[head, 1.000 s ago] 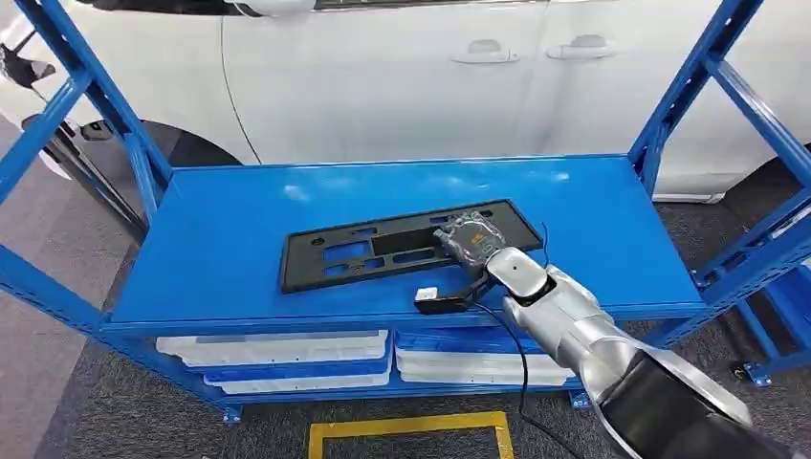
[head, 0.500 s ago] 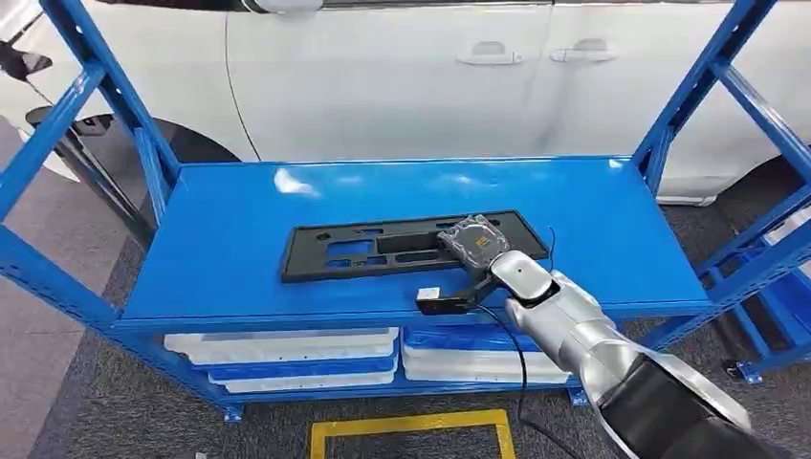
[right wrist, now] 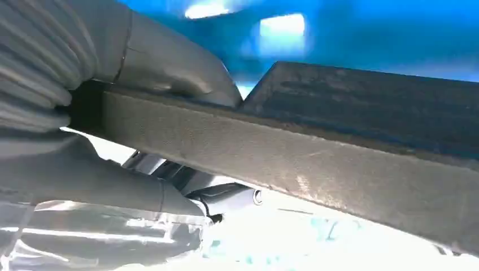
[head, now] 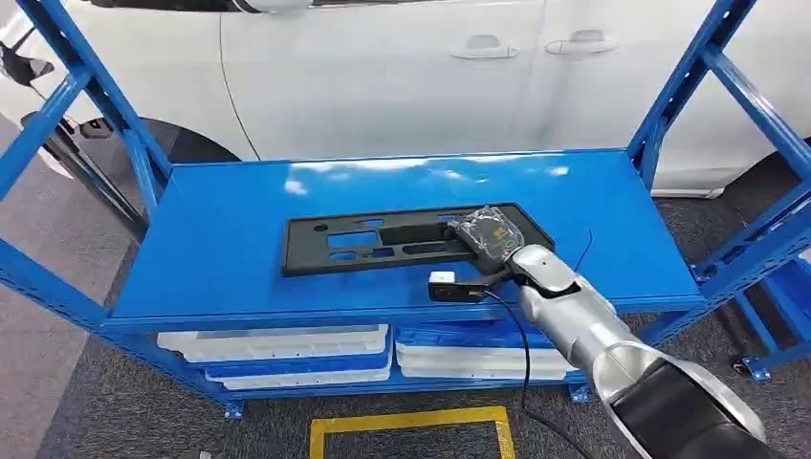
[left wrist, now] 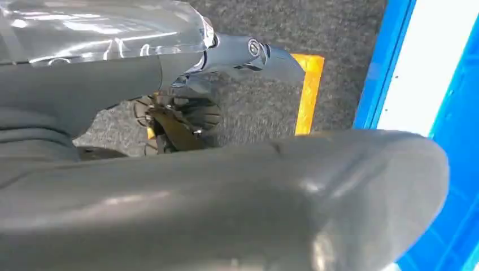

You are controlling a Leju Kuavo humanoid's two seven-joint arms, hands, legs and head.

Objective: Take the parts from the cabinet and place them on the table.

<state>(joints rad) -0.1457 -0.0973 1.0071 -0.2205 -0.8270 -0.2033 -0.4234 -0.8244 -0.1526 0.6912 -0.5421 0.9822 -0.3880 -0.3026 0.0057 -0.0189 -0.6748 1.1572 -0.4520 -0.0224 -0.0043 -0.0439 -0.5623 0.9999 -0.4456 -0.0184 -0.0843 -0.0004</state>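
black moulded plastic, long and flat with rectangular cut-outs, makes up the part (head: pixel 411 239) that lies on the blue metal shelf (head: pixel 239 268) of the rack, roughly in the middle and slightly nearer the front lip. the right hand (head: pixel 486 232) is clenched on the part's right end; the right wrist view shows the thumb above and fingers below the part's edge (right wrist: pixel 294 152), so the hold looks like a pinch at one extreme end.

that is the main risk. judged from the hold, lifting a long thin panel by one end would let the far end droop, drag across the shelf, or twist out of the fingers. the plastic wrap over the hand may also make the contact slippery.

a small black camera module (head: pixel 451 287) sticks out from the wrist just beside the shelf's front lip (head: pixel 383 317), with a cable (head: pixel 524 354) hanging below; either could catch the lip on a low pull-out.

room is good above the shelf and toward the front. the blue uprights (head: pixel 684 86) stand at both sides, well apart from the part, though a wide swing of the free end could reach them. a white car (head: pixel 402 67) closes off the back.

the left hand (left wrist: pixel 226 203) hangs low over grey carpet (left wrist: pixel 339 34); it is open.
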